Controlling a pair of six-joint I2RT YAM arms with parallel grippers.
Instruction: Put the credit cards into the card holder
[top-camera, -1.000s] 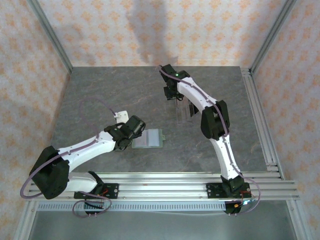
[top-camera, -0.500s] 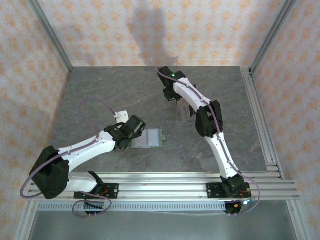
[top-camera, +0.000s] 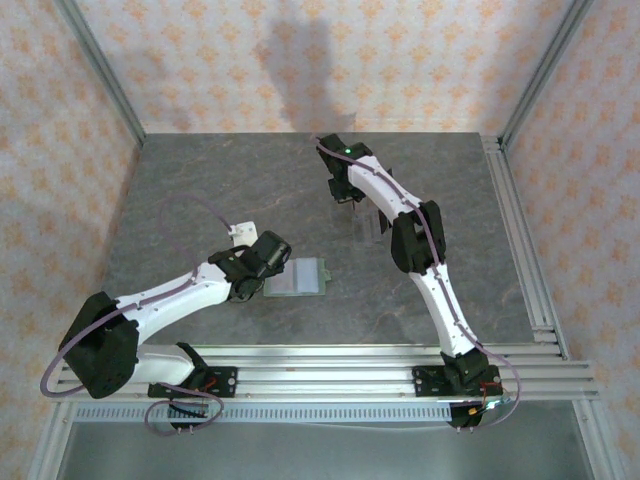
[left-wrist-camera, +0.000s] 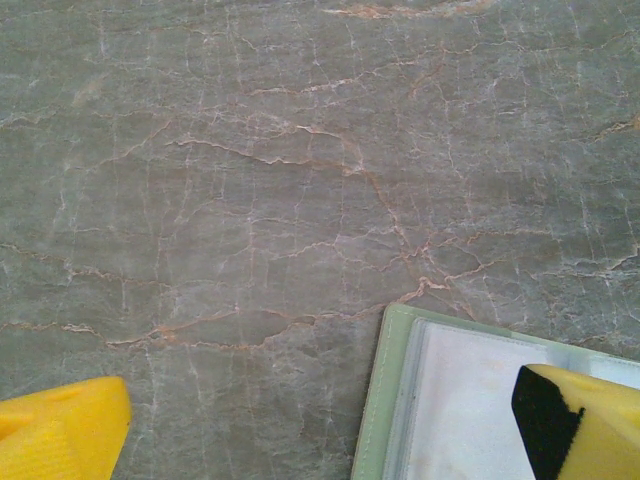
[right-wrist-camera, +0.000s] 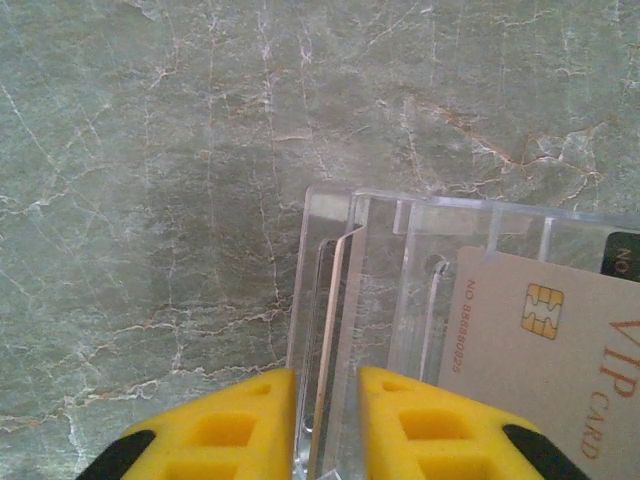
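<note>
Pinching across the flat faces is advised for the likely stiff, light, slick VIP card (right-wrist-camera: 560, 340) lying in the clear tray (right-wrist-camera: 400, 215), where a thin card standing on edge is straddled by the nearly clenched right claw (right-wrist-camera: 327, 420), actual grip undeterminable.

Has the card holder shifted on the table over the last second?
No. In the top view the card holder lies open at the same spot, its near edge just as far from the front rail as before.
</note>
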